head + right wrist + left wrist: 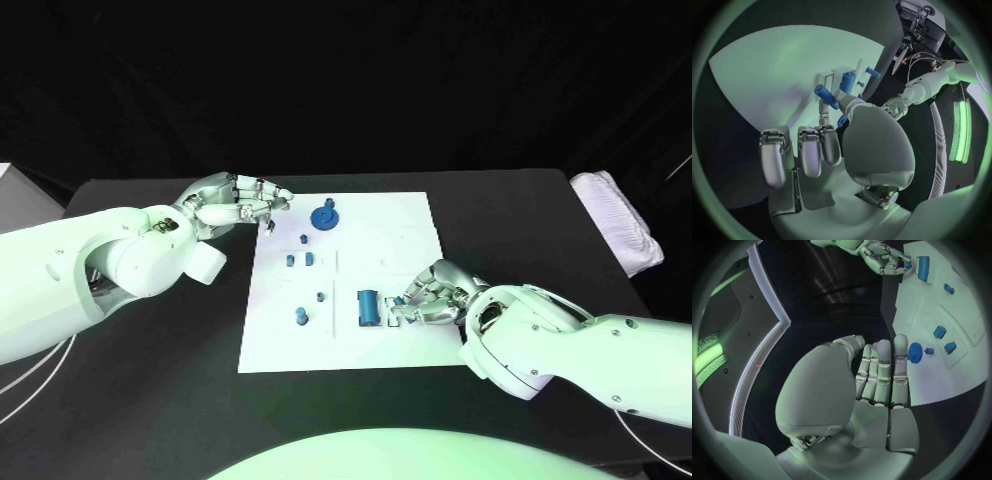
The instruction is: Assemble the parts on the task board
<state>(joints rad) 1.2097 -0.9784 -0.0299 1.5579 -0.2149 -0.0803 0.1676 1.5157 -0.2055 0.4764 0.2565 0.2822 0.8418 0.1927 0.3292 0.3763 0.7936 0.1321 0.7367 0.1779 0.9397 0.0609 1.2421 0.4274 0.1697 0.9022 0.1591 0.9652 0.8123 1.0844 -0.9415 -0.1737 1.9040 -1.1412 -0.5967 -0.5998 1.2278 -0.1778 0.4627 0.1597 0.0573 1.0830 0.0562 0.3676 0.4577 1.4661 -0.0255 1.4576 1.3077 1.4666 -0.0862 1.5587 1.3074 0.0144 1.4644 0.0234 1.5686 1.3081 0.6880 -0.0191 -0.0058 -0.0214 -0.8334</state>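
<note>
The right hand (423, 296) is held above the near right part of the task board (389, 225), fingers curled down beside the large blue cylinder (369, 307), which lies flat on the board. In the right wrist view a small blue part (841, 121) shows at the fingertips (826, 119), but whether it is actually pinched I cannot tell. The left hand (235, 203) hovers at the board's far left corner, over the dark surface (173, 350), fingers held partly open with nothing in them. Just beyond those fingers, the blue round disc (327, 216) with a knob on top sits at the far end of the board. Between the two hands, several small blue pieces lie spread down the board's left half: a peg (304, 239), a pair of short blocks (299, 260), a small stud (319, 297) and a round button (302, 317).
</note>
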